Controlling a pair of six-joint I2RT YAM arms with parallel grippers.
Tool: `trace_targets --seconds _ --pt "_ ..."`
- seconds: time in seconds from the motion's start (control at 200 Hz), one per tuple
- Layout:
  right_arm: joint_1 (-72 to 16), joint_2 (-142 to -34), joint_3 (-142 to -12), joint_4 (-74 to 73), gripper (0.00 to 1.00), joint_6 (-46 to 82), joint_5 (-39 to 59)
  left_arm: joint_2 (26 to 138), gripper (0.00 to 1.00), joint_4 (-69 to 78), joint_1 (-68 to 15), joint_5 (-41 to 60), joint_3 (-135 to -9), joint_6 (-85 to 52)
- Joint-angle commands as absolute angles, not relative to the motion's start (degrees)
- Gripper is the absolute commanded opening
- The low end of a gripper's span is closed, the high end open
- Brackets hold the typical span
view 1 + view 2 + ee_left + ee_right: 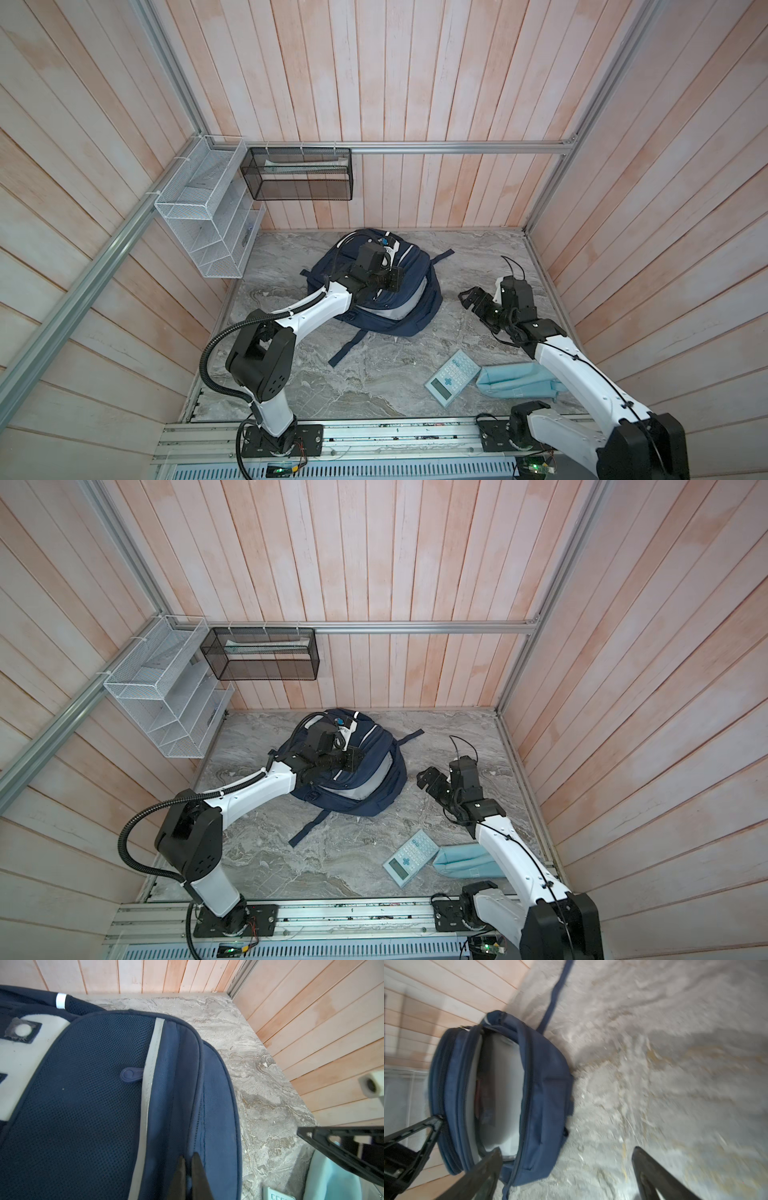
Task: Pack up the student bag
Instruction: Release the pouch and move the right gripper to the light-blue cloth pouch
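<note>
The navy student bag [415,264] [380,746] lies on the marble table near the back wall. Its main compartment gapes open and shows grey lining [500,1084]. A dark, blurred item [483,1095] stands inside. My left gripper [188,1157] [394,283] sits over the bag, shut and pinching the upper edge of the opening; one of its fingers [425,1128] shows in the right wrist view against that edge. My right gripper [471,299] [428,780] [566,1149] hovers above the table to the right of the bag, open and holding nothing.
A light-blue calculator [452,377] [410,857] and a light-blue soft pouch [515,380] [465,860] lie at the front right, the pouch partly under my right arm. A white wire rack [208,216] and a black mesh basket [299,174] hang on the walls at back left.
</note>
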State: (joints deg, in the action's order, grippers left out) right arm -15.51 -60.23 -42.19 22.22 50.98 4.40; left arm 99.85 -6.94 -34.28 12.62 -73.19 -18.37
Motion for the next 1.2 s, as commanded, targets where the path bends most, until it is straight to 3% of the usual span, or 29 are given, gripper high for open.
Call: trace_targets --seconds 0.0,0.215,0.54,0.68,0.785,0.885,1.09,1.195 --pt "-14.82 -60.43 -47.68 50.52 0.98 59.13 -12.66 97.85 0.0 -4.54 -33.79 12.92 -71.23 -19.42" --pt "-13.54 -67.43 -48.07 67.61 0.98 71.42 -5.39 97.38 0.0 -4.26 -33.48 15.12 -70.43 -19.89" --pt "-13.69 -66.07 -43.75 73.01 0.96 72.13 -1.5 96.38 0.0 -3.07 -32.8 15.93 -68.44 -20.65" --pt "-13.8 -66.3 -40.22 68.2 0.94 72.66 0.8 95.99 0.0 -1.94 -31.83 16.79 -67.05 -21.31" --pt "-13.72 -68.07 -36.83 64.41 0.81 72.71 1.92 96.15 0.0 -1.87 -31.29 17.27 -66.97 -21.47" --pt "-13.64 -70.07 -34.31 62.51 0.6 72.65 2.38 96.25 0.0 -1.86 -30.99 17.47 -67.13 -21.45" --pt "-13.19 -70.18 -35.49 60.22 0.01 71.54 -1.96 95.96 0.0 -1.63 -30.16 17.17 -66.36 -21.62" --pt "-13.19 -68.44 -38.22 57.99 0.0 66.68 -6.34 95.73 0.0 -1.74 -30.1 17.13 -66.44 -21.45"
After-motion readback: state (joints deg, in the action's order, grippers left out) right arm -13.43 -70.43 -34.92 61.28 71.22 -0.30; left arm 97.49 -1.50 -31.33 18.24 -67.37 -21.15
